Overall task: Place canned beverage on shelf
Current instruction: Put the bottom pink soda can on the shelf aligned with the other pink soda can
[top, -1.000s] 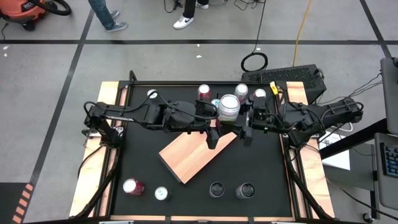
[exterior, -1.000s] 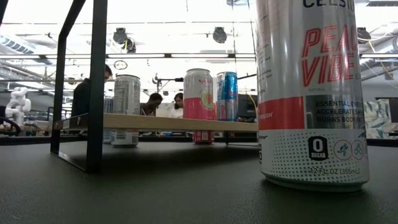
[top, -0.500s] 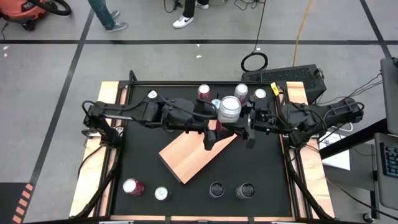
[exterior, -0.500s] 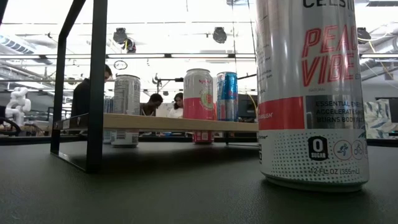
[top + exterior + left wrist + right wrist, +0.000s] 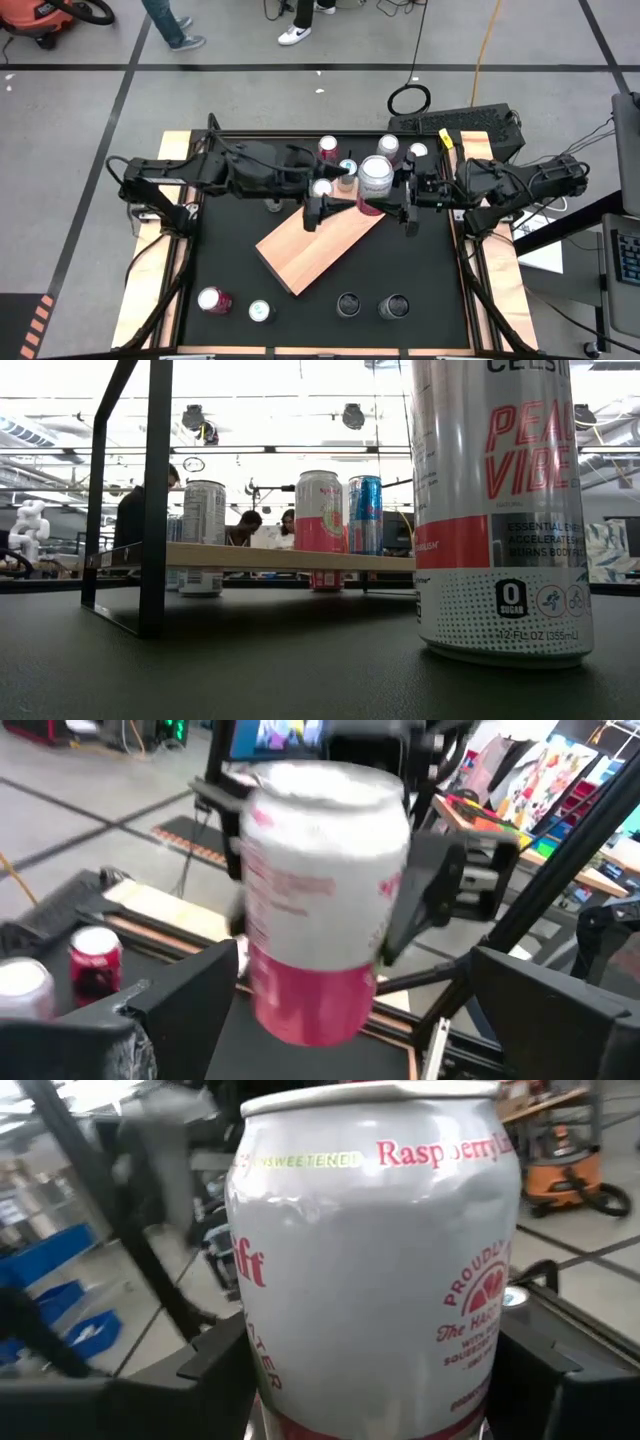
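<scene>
Right end effector (image 5: 388, 205) clamped on raspberry can (image 5: 375, 178) above far corner of shelf (image 5: 318, 244). Left end effector (image 5: 316, 207) spread wide, empty, just beside can.

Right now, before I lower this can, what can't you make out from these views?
- Right gripper holds the can; the high view does not show whether its base touches the shelf.
- Right wrist view: the can fills the frame, hiding the shelf; its label is cut off.
- Left wrist view: the can is blurred.
- Low view: neither gripper shows; a big can blocks the right side.
- Left gripper is open, apart from the can.
</scene>
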Motion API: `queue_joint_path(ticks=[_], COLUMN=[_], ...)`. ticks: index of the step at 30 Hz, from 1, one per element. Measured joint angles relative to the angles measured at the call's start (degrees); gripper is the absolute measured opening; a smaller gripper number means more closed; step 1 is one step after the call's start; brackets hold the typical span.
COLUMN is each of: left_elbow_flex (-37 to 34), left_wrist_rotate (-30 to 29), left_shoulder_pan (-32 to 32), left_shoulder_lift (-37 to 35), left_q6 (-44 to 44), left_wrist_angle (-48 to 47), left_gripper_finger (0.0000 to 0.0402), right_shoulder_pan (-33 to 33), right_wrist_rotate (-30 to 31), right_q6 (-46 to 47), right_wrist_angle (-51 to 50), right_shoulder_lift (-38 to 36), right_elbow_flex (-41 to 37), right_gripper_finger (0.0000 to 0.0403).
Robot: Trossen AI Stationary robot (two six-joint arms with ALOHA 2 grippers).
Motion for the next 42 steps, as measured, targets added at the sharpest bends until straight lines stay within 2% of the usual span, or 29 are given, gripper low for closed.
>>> queue_joint_path(ticks=[9, 17, 22, 34, 42], left_elbow_flex=[-0.1, -0.1, -0.1, -0.1, -0.1], left_wrist_rotate=[0.8, 4.7, 4.4, 7.4, 11.2], left_shoulder_pan=[0.8, 2.3, 2.3, 2.4, 2.4], left_shoulder_lift=[-1.4, -1.5, -1.5, -1.5, -1.1], left_q6=[-0.3, -3.2, -0.1, -0.3, -0.3], left_wrist_angle=[0.8, 0.8, 0.6, -7.5, -7.8], left_gripper_finger=[0.0391, 0.0391, 0.0391, 0.0398, 0.04], right_shoulder_pan=[0.0, 0.0, 0.0, 0.0, 0.0], right_wrist_rotate=[-10.4, -12.3, -13.9, -15.3, -15.3], right_q6=[1.8, 1.6, 1.6, 2.8, 3.0], right_wrist_angle=[-2.9, -6.2, -7.4, -8.2, -8.4], right_shoulder_lift=[0.2, 1.2, 2.7, 4.7, 5.6], right_elbow_flex=[0.0, 0.0, 0.0, 0.1, 0.1], right_gripper_finger=[0.027, 0.027, 0.027, 0.027, 0.027])
